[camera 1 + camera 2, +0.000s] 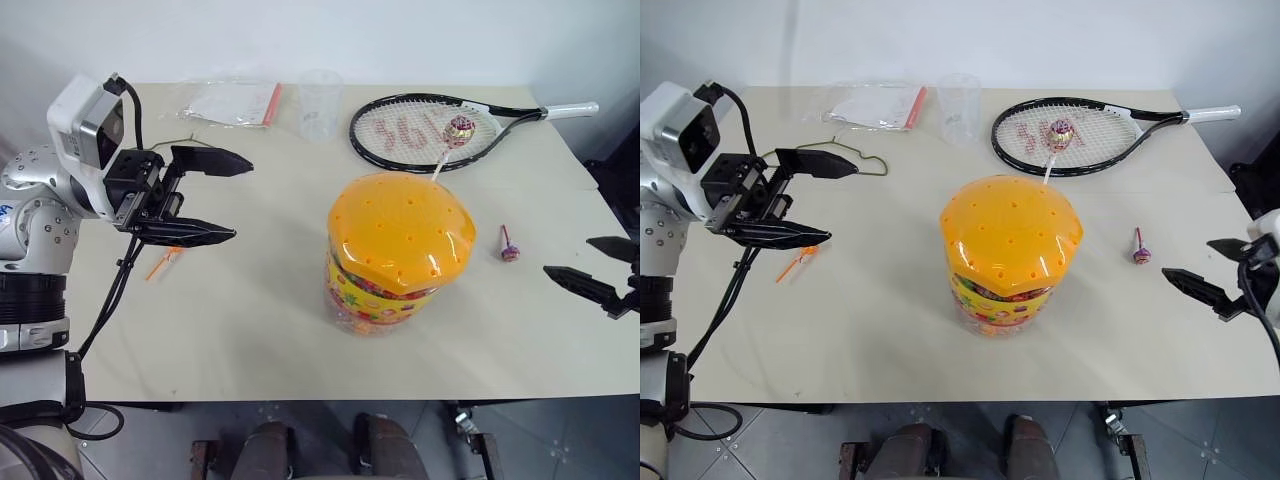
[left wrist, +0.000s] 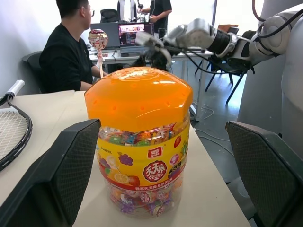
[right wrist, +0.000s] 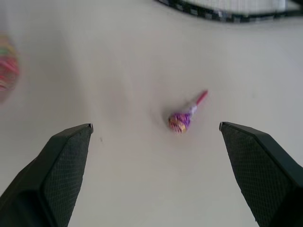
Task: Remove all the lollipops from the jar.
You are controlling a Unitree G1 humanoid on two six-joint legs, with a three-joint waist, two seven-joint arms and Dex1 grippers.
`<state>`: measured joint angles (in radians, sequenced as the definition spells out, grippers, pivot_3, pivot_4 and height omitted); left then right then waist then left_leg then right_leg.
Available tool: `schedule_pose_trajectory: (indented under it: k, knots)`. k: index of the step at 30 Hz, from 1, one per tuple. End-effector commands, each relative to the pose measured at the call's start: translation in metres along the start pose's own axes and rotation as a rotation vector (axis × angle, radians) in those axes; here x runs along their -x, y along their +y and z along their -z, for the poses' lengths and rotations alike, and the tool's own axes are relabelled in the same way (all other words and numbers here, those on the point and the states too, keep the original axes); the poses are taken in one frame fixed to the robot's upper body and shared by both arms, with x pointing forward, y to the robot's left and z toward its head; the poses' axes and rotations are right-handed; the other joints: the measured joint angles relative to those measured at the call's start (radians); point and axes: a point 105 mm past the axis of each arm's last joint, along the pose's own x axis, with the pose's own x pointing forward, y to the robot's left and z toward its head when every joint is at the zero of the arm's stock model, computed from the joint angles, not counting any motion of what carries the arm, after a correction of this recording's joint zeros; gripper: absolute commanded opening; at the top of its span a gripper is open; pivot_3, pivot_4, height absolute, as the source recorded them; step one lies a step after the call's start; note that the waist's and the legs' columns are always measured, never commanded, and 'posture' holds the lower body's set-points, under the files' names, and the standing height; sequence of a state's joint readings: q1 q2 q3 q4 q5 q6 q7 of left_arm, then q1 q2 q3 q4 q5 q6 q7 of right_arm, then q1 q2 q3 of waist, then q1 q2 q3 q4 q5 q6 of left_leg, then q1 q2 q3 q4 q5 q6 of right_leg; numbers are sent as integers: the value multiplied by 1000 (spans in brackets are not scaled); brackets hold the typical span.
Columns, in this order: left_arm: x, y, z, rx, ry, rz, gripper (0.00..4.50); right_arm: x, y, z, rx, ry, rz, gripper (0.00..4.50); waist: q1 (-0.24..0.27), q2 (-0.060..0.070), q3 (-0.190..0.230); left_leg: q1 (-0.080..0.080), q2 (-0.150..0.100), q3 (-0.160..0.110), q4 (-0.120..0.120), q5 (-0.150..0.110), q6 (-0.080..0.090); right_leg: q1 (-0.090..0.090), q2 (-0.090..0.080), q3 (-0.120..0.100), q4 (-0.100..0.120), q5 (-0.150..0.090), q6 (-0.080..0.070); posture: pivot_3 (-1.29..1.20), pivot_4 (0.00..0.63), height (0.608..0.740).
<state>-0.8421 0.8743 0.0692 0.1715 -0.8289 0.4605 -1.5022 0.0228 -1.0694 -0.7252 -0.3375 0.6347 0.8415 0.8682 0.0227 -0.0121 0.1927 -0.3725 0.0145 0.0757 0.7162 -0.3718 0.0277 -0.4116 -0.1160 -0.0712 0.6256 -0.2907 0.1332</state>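
Fingers of the left gripper (image 1: 225, 197) are spread wide and held empty at the left of the left eye view, pointing level toward the jar (image 1: 398, 253) at frame centre. The jar stands upright on the table (image 1: 250, 320), its orange lid on, and a pink-purple lollipop (image 1: 459, 130) rises on a white stick from the lid's far side (seen against the racket (image 1: 425, 133) at upper right). The right gripper (image 1: 610, 270) is held at the right edge, jaws parted and empty. A purple lollipop (image 3: 180, 121) on a red stick lies on the table between jar and right gripper. An orange lollipop (image 1: 798, 262) lies below the left gripper.
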Motion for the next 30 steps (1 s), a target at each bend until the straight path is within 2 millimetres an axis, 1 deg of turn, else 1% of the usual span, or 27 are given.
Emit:
schedule_pose_trajectory:
  k: [1,3,6,9,11,15,19,22,25,30]
  knots:
    - [0,-10,-7,-47,-12,101,4500,6,23,-60,92,-167,-120,4486,-3,1,1,0,0,0,0,0,0,0,0,0,0,0,0,0,150,740]
    - [0,-9,-7,-48,-17,103,4500,1,37,-75,114,-211,-206,4486,-5,1,1,1,1,0,0,0,0,0,0,1,0,0,0,0,150,740]
    - [0,-7,-6,-51,-19,96,4500,-11,48,-94,135,-290,-280,4486,-5,1,1,0,1,-1,-1,0,-1,0,1,0,-1,0,0,0,150,740]
    - [1,-5,-5,-55,-16,88,4500,-26,57,-113,116,-362,-365,4486,-10,1,1,0,1,0,0,0,0,0,0,1,-1,0,0,0,150,740]
    - [2,-3,-3,-54,-4,72,4500,-36,63,-115,90,-352,-426,4486,-9,1,1,0,1,0,-1,0,0,-1,0,1,-1,0,0,0,150,740]
    - [1,-6,-3,-56,-9,65,4500,-57,78,-125,72,-402,-551,4486,-14,1,1,-1,1,0,-1,0,0,-2,0,0,-1,0,0,0,150,740]
    - [4,-11,-4,-61,-5,47,4500,-71,87,-135,59,-448,-624,4486,-20,1,1,-3,0,0,-1,0,0,-3,0,-1,-1,0,0,0,150,740]
    - [5,-13,-4,-63,0,33,4500,-77,93,-138,58,-459,-664,4486,-24,1,1,-3,1,-1,-1,0,0,-3,0,-1,-1,0,0,0,150,740]
    - [7,-17,-5,-64,9,8,4500,-74,93,-150,49,-528,-692,3907,-26,1,1,-3,1,-1,-1,0,0,-3,0,-2,-1,0,0,0,150,740]
    - [8,-21,-6,-65,9,-4,4500,-71,94,-157,78,-544,-707,2199,-23,2,1,-3,2,-1,-1,0,0,-3,0,-2,-1,0,0,0,150,740]
